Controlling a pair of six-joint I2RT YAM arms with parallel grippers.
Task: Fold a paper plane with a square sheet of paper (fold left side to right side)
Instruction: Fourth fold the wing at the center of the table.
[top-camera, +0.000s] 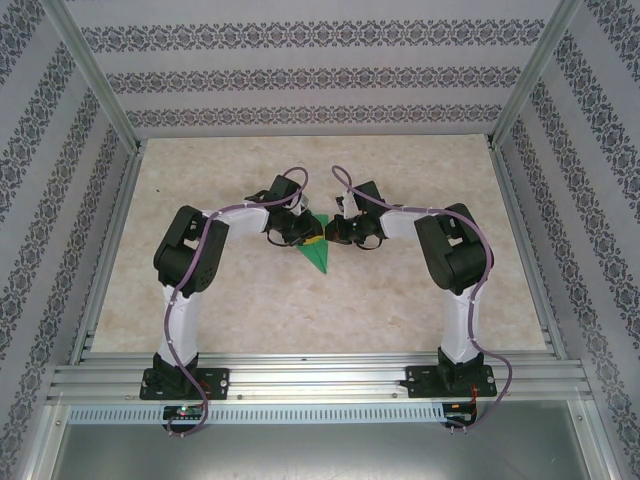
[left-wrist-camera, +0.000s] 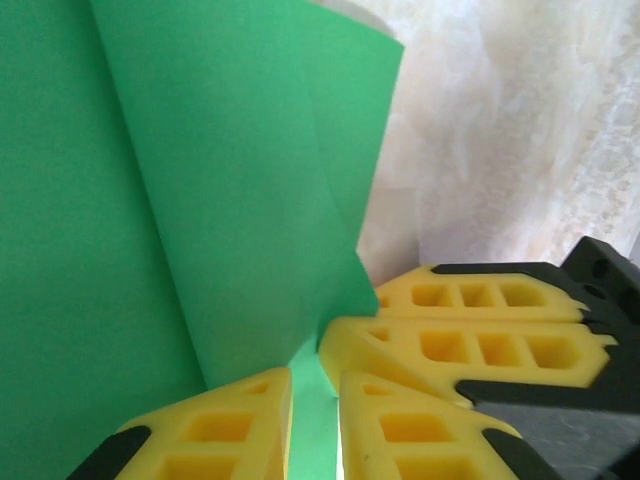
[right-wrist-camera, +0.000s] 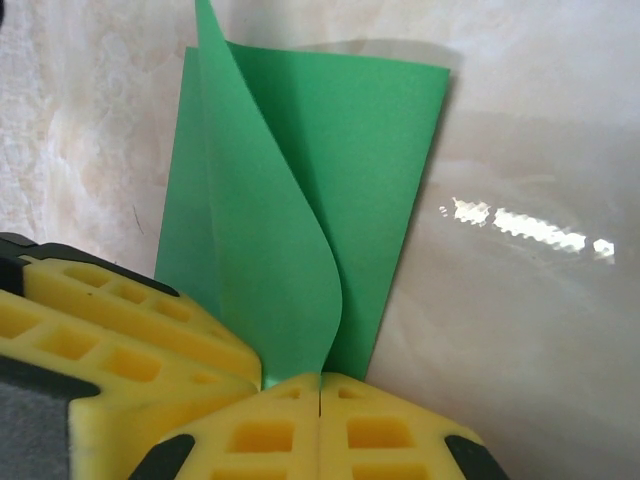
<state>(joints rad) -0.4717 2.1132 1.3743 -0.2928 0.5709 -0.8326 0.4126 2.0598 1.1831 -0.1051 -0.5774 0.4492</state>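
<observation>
Green paper sheet (top-camera: 316, 253), part-folded with one flap curling upright, sits mid-tabletop (top-camera: 400, 300) between the two arms' tips: right gripper (right-wrist-camera: 320, 392) clenched on the base of that flap, left gripper (left-wrist-camera: 315, 395) straddling a fold, jaws a narrow gap apart, not pinching.

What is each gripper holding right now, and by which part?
Right gripper pinches the green sheet at the bottom of its raised flap. Left gripper straddles the sheet, jaws slightly apart.
</observation>
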